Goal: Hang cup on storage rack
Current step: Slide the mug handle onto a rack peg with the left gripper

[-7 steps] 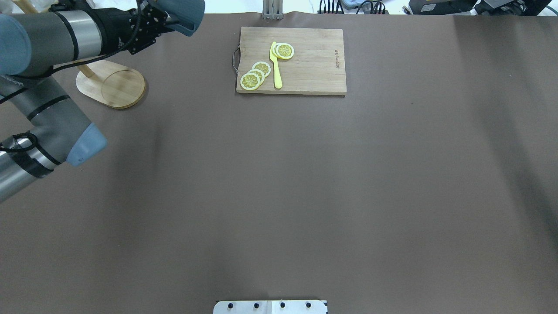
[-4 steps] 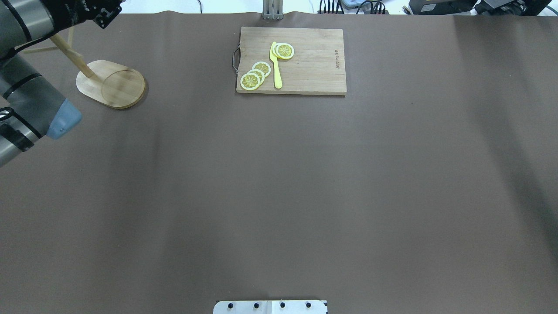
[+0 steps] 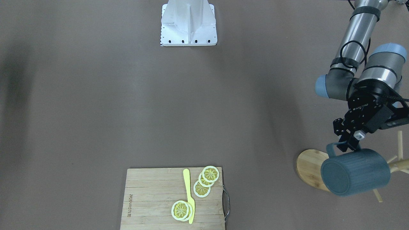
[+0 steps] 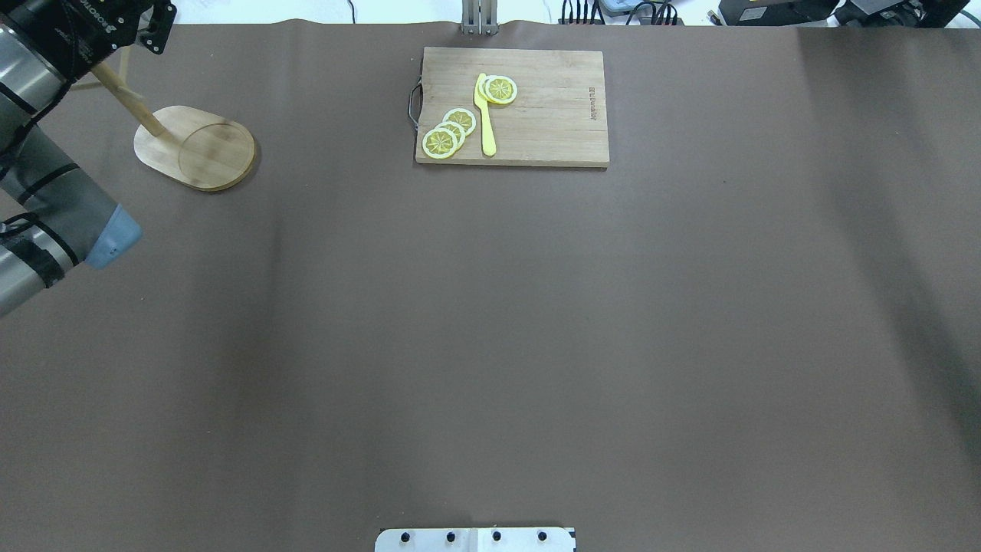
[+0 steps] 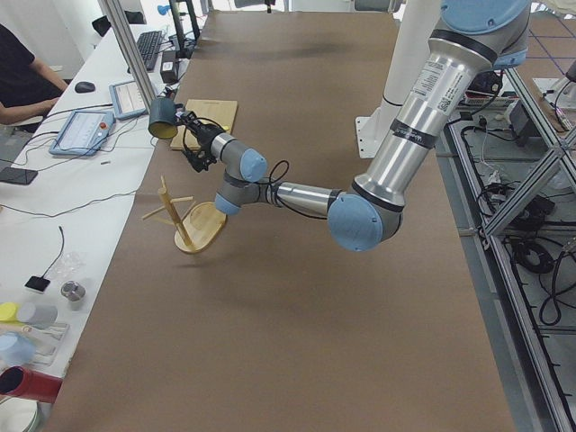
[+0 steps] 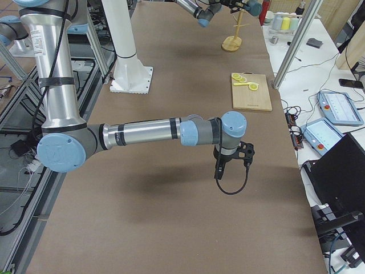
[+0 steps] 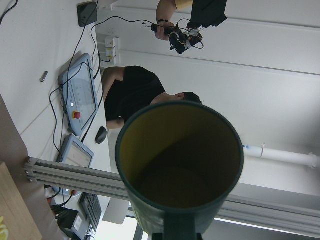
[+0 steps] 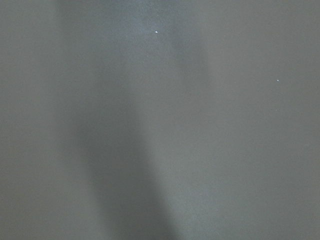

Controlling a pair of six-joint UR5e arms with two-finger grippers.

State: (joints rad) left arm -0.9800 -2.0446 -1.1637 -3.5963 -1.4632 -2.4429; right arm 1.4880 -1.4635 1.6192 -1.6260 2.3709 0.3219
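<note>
The dark teal cup [image 3: 354, 172] lies on its side in the air, held by its handle in my shut left gripper [image 3: 347, 147]. It hangs over the bamboo storage rack [image 3: 308, 169], close to the rack's angled pegs [image 3: 396, 164]. The left wrist view looks into the cup's yellow-olive inside [image 7: 180, 165]. In the overhead view the rack's oval base [image 4: 195, 146] and post show, and the cup is out of frame. My right gripper [image 6: 231, 162] hovers low over the bare table, seen only in the exterior right view; I cannot tell if it is open or shut.
A cutting board [image 4: 512, 106] with lemon slices [image 4: 448, 132] and a yellow knife [image 4: 484, 115] lies at the table's far middle. The robot's white base plate [image 3: 188, 24] is at the near edge. A person [image 5: 22, 76] sits at a desk beyond the table.
My left arm has swung left and carried the cup out of the overhead view's top left corner. The rack's post, mostly hidden at first, now shows. Nothing else moved.
</note>
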